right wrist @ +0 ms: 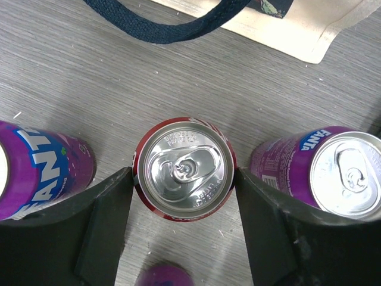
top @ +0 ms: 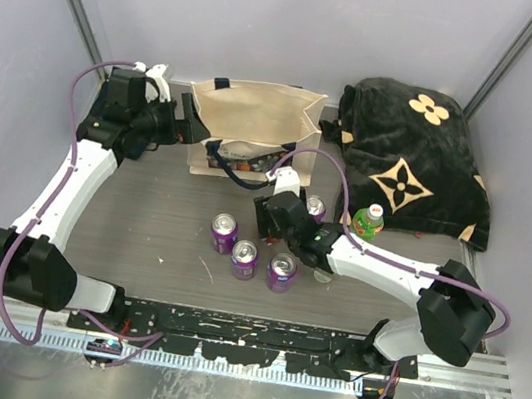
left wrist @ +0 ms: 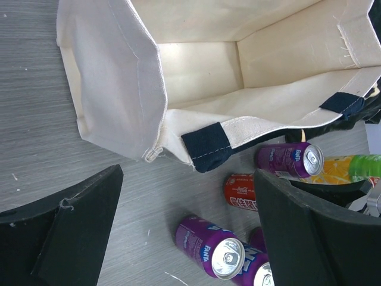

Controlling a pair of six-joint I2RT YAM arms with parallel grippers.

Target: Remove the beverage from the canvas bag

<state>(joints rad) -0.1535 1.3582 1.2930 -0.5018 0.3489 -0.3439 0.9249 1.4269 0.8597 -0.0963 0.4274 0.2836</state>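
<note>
**Pinching a Red Can Outside the Tote**

Pinching the red can (right wrist: 183,168) in the right claw (right wrist: 184,179), with one dark finger pressing against each side and the silver lid facing straight up at the wrist camera. Holding it upright outside the canvas bag (top: 253,122), just in front of the bag's printed side and over the grey desk (top: 140,230). Not managing to tell whether the can is resting on the desk or raised slightly off it. Crowding in close to purple Fanta cans (right wrist: 324,173), one just outside each finger, with more of them standing upright in a loose cluster nearer the arm bases.

Hovering the left claw (left wrist: 187,176) at the left end of the bag, fingers spread wide and gripping nothing. Looking from that wrist into the open mouth, with pale inner walls and floor showing and a navy handle patch (left wrist: 205,146) at the near rim.

Standing the bag at the far side of the desk, just beside a black bag with tan flowers (top: 414,162) on its right. Showing a green-capped bottle (top: 368,221) upright in front of that black bag, close to the right arm.
</note>
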